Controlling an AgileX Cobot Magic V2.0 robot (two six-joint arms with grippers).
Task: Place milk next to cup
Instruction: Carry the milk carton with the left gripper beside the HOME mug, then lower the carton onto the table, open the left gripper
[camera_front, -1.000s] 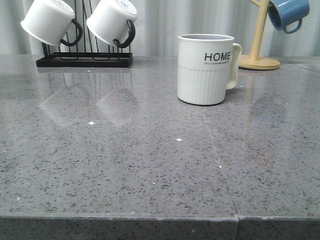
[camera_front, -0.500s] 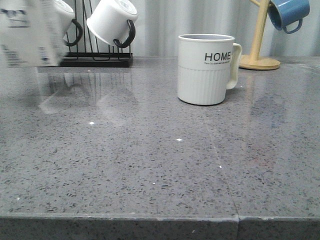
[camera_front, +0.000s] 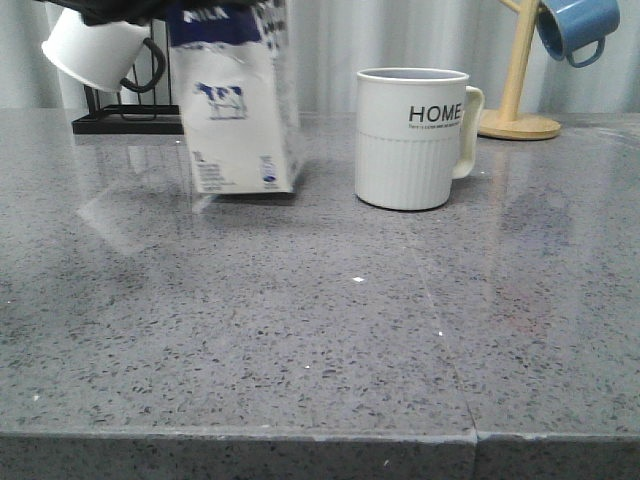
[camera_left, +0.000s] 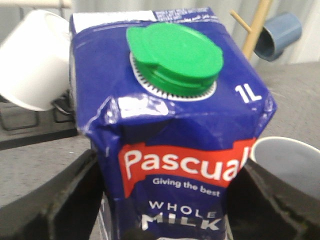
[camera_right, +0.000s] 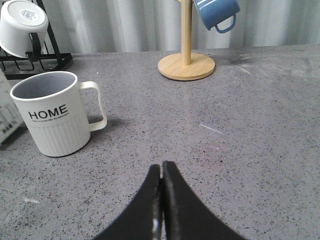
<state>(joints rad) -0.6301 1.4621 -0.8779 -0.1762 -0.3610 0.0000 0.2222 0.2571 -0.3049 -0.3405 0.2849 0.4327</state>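
- The milk (camera_front: 238, 110) hangs tilted in the front view, to the left of the cup (camera_front: 412, 138) and apart from it, with its lower edge close to the desk (camera_front: 320, 330); whether it touches the surface cannot be told.
- The left gripper (camera_left: 165, 210) has its jaws clamped on the milk, one dark finger on each side of the carton just below the blue top and green cap (camera_left: 175, 52).
- The right gripper (camera_right: 161, 200) hovers high over bare desk with its jaws together, holding nothing, on the handle side of the cup.
- Judged risk: released while tilted, the tall carton could rock or topple, since its base would not land flat.
- Judged risk: carried further toward the cup, the carton's leaning corner could knock the cup and shove it along the smooth desk.
- The black rack (camera_front: 125, 122) with a white mug (camera_front: 95, 45) stands just behind the carton; a swing backward could catch it.
- The blue mug (camera_front: 575, 25) on the wooden stand (camera_front: 520, 115) is well apart and looks out of danger.
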